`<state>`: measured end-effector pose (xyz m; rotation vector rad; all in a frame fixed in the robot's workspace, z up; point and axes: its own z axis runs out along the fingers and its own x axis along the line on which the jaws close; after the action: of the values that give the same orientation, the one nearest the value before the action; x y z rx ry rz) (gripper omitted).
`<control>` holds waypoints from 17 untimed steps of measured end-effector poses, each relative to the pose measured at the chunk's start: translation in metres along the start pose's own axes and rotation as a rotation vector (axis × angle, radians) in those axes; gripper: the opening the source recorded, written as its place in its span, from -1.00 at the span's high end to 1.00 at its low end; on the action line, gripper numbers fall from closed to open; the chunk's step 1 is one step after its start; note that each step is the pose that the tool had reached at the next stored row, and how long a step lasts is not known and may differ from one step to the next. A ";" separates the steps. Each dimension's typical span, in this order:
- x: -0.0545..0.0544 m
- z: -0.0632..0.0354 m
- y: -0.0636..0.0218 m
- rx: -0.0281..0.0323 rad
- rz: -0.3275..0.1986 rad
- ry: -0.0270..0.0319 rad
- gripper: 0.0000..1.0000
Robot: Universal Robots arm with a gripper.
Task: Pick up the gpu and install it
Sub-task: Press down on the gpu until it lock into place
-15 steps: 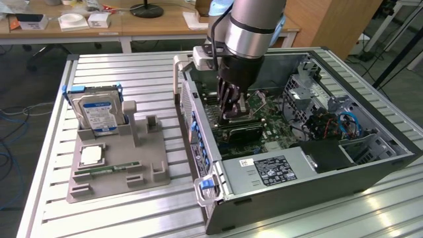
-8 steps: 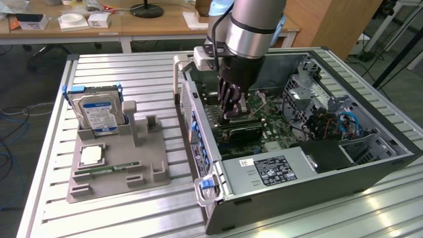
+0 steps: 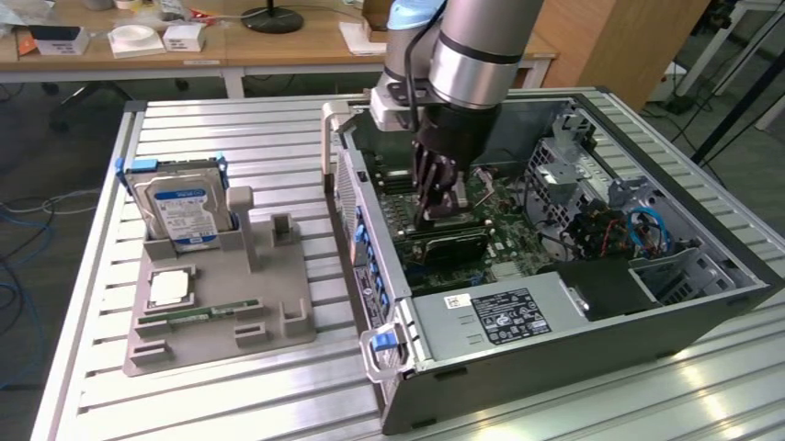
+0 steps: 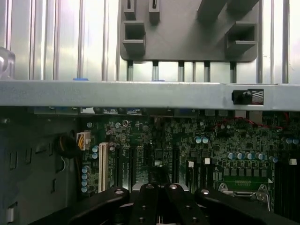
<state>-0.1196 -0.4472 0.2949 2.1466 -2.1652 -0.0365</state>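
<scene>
Legible text: none. Blue-and-white label on the hard drive, standing upright in the grey holder on the tabletop: printed lines present, too small to read. Black label on the power supply inside the computer case: white print and marks, unreadable. Small white sticker with a dark code patch beside that label: characters not decipherable. Motherboard in the wrist view: white silkscreen marks beside components, no word or number distinguishable.
</scene>
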 end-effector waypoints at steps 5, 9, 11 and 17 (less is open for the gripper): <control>0.000 0.0001 -0.0068 0.0000 0.000 -0.0001 0.79; 0.000 0.0000 -0.0099 0.0000 0.000 0.0000 0.79; 0.000 0.0000 -0.0100 0.0000 0.000 0.0000 0.79; 0.000 0.0001 -0.0100 0.0000 0.000 -0.0001 0.79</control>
<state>-0.1096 -0.4472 0.2939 2.1469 -2.1649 -0.0366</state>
